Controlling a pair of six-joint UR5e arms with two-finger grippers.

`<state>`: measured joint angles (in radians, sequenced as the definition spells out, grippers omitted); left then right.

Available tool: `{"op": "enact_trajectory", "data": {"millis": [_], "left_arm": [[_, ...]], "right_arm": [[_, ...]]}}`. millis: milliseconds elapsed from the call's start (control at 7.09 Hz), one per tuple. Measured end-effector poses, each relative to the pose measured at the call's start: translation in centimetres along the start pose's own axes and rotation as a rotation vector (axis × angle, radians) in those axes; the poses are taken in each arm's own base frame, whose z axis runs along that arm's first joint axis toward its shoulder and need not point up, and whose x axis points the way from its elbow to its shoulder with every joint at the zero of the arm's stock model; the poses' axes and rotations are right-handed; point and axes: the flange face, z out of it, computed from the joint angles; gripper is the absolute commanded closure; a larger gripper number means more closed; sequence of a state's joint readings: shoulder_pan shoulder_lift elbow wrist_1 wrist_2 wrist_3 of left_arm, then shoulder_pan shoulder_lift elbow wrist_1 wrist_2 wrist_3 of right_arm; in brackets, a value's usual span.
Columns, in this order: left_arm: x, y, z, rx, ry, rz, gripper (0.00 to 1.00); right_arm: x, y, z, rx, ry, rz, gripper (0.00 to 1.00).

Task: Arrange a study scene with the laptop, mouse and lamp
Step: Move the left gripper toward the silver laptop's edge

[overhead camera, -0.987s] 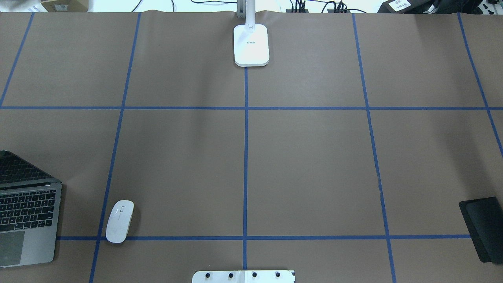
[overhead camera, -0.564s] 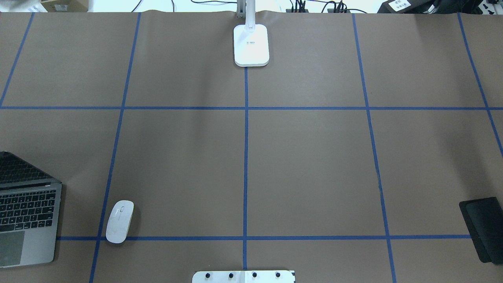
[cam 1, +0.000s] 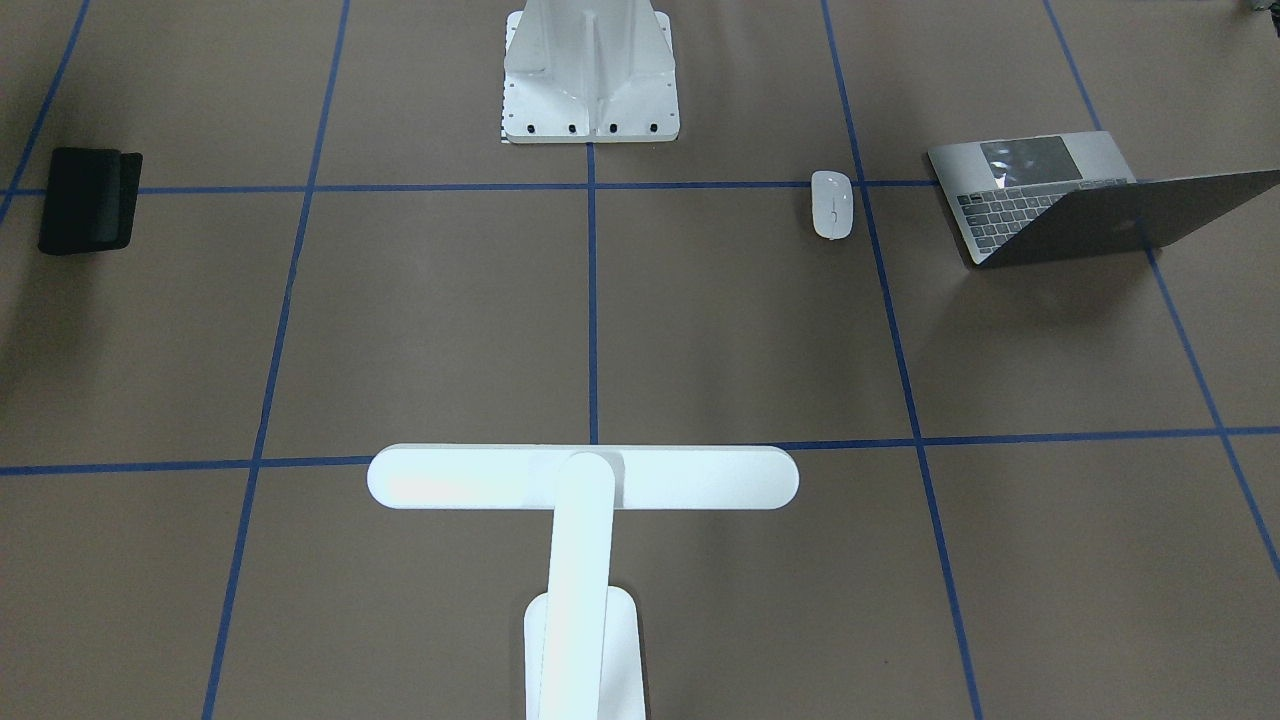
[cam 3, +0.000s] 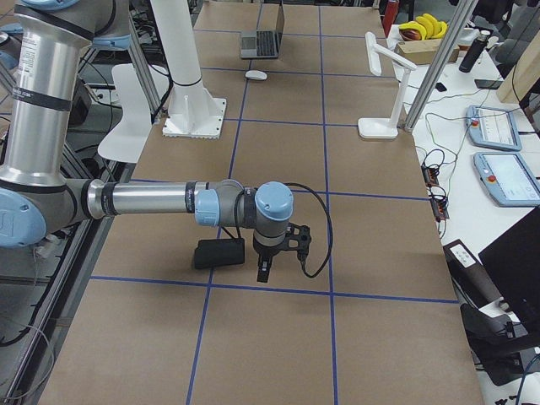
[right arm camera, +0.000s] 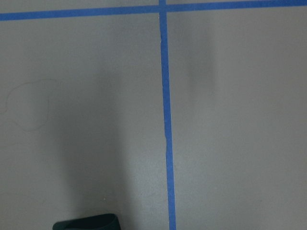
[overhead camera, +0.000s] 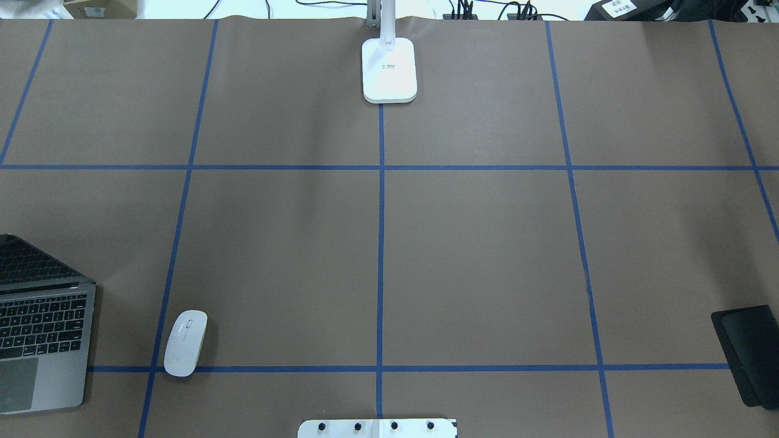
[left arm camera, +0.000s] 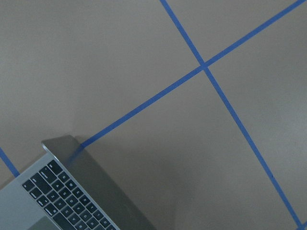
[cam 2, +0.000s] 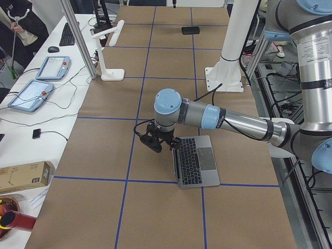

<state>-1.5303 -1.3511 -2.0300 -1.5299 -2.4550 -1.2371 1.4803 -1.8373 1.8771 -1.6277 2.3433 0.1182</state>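
Laptop: the laptop [overhead camera: 42, 340] sits at the near-left corner of the worktop [overhead camera: 487, 261], lid already open, partly cut off by the overhead view's edge.
Mouse: the mouse [overhead camera: 185, 342] is just beside the laptop on its right, lying on a blue tape line.
Lamp: the lamp [cam 1: 583, 478] stands upright at the far edge in the middle, well apart from the other two.
Left arm: the left arm [cam 2: 223, 118] holds its left jaws high, just beside the laptop's lid. Open or closed? Open, though the wrist cam shows no fingers.
Right arm: the right arm [cam 3: 160, 201] has its right jaws over by the black mat [overhead camera: 748, 353]. Same deal, open.
Progress: looks like the very start to me. Nothing is gripped and the three things aren't grouped.
Left to do: pretty much everything. My guess is the laptop goes first, since the left arm is parked right by it.
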Motion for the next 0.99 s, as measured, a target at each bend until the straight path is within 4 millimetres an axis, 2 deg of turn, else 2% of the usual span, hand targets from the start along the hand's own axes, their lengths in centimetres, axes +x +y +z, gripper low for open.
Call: {"op": "enact_trajectory", "data": {"millis": [564,987], "left_arm": [[0.9,1.6,3.1,-0.015,-0.066,-0.162,0.0],[2.0,3.5,6.8,0.027,-0.128,-0.217,0.0]], "right_arm": [[0.2,1.6,0.6,-0.026,-0.057,0.061,0.0],[0.2,1.9,0.6,-0.022,-0.065,0.06,0.0]]}}
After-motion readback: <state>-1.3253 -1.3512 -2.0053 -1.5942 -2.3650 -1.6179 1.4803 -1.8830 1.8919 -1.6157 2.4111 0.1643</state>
